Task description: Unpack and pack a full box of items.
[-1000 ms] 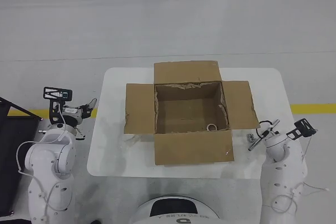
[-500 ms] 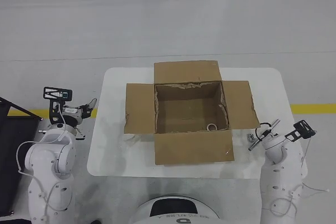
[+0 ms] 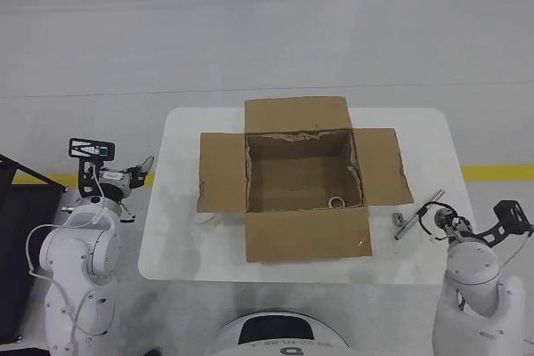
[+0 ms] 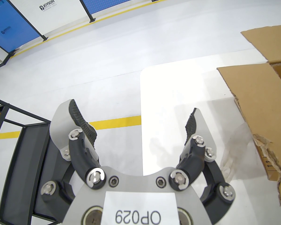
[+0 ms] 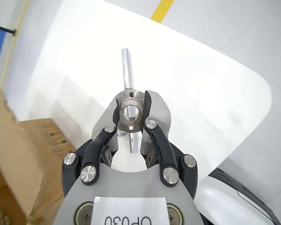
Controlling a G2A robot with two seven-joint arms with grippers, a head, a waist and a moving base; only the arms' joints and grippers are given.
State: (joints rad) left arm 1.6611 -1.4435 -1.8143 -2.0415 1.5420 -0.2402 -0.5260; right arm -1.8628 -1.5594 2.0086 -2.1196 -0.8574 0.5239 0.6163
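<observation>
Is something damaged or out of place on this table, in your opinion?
Yes, the cardboard box looks worn: its inner rim is torn and ragged, and its left flap is ripped at one corner, with crumpled clear film beside it on the table. The metal ring in the right claw looks intact.

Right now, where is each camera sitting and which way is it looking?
Top view: up above, looking straight down at the table and the open box; both arms show.
Left wrist view: on the left wrist, facing past the open left pincer over the table's edge toward a box flap.
Right wrist view: on the right wrist, facing past the right pincer, shut on a metal ring, down at a rod on the table.
Shared: all three see the table and box.
</observation>
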